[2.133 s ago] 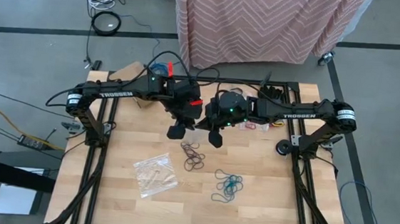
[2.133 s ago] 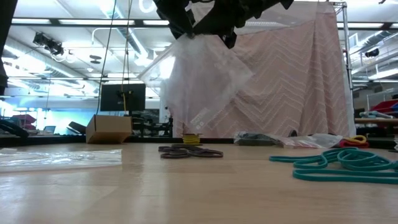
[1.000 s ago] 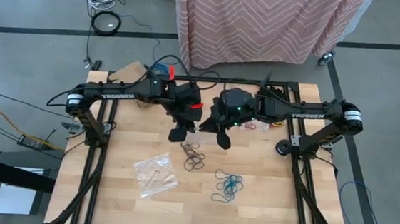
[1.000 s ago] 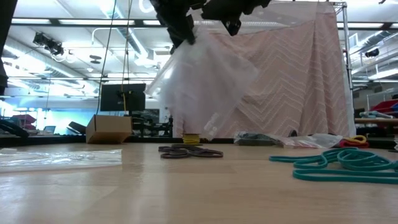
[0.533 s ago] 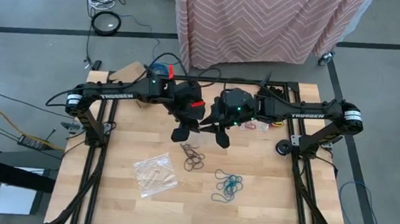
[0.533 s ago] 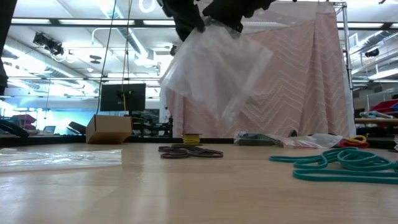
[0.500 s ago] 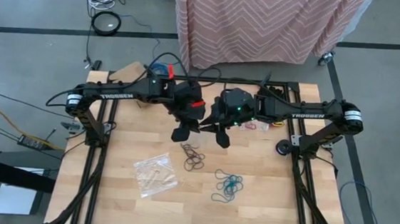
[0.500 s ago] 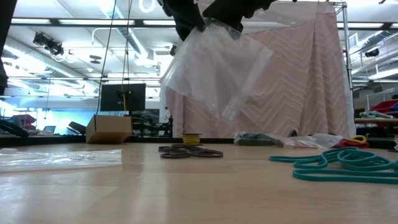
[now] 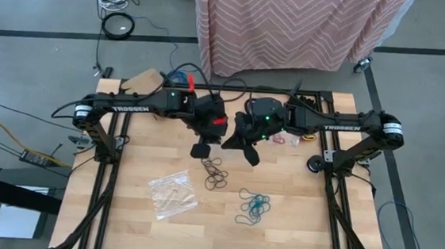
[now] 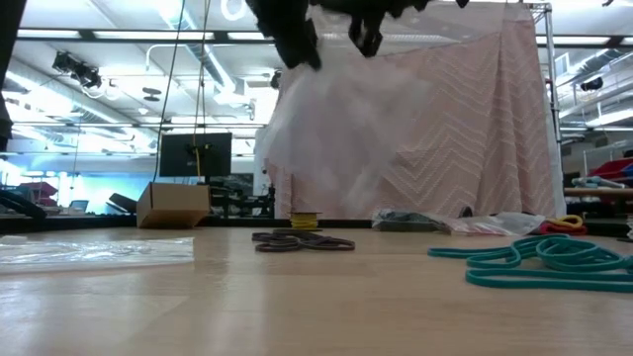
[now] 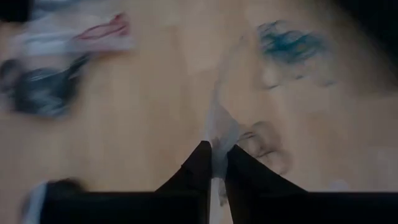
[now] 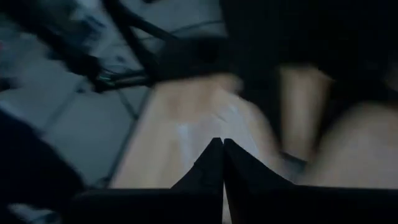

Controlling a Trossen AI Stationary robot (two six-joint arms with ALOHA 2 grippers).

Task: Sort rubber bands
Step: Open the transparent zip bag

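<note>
Left gripper (image 11: 216, 160): pinching the clear bag (image 10: 341, 124) aloft.
Right gripper (image 12: 222, 155): pressed together on nothing.
Brown bands (image 9: 215, 174): loose below.

Both wrist views are motion-blurred: the left one shows the teal rubber bands (image 11: 287, 42) only as a smear, and a dark blob (image 11: 41, 92) beside a red-marked smudge (image 11: 102, 28) can't be identified. In the low view both arms are cut off by the top edge, and the clear plastic bag (image 10: 346, 124) hanging below them is smeared. In the high view the brown rubber bands (image 9: 214, 174) are too small to count.
</note>
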